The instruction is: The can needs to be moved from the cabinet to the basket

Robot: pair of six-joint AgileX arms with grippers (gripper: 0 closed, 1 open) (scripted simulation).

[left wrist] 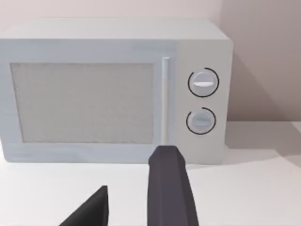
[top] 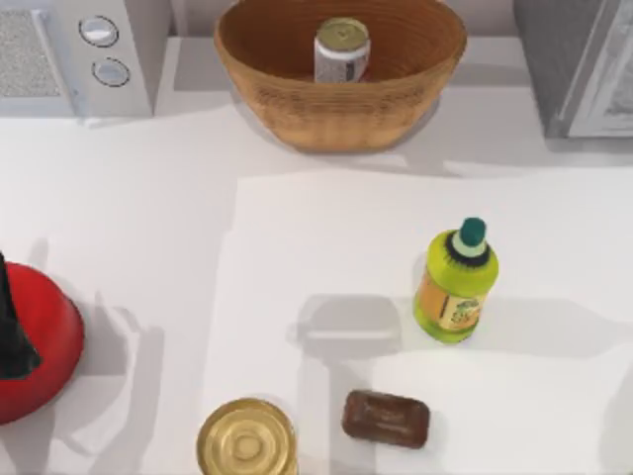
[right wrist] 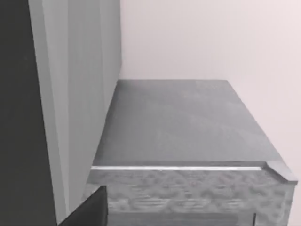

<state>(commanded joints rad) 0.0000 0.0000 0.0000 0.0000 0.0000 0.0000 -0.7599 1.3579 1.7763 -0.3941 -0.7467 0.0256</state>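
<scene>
The can (top: 341, 49), with a gold top and a white-grey label, stands upright inside the woven tan basket (top: 297, 104) at the back middle of the table. To the basket's right, at the back right corner, is the grey cabinet (top: 584, 69) with its pale door panel. My left gripper (left wrist: 129, 207) is open and holds nothing, facing the white appliance at the back left. The red bowl's handle shows as a dark shape at the table's left edge. A dark part of my right gripper (right wrist: 91, 209) sits beside the cabinet's grey top (right wrist: 178, 122).
A white appliance with two round knobs (top: 99, 49) stands at the back left. A red bowl (top: 45, 346) lies at the left edge. A yellow-green bottle (top: 457, 282), a wide gold-lidded can (top: 247, 440) and a brown block (top: 386, 419) stand in the front half.
</scene>
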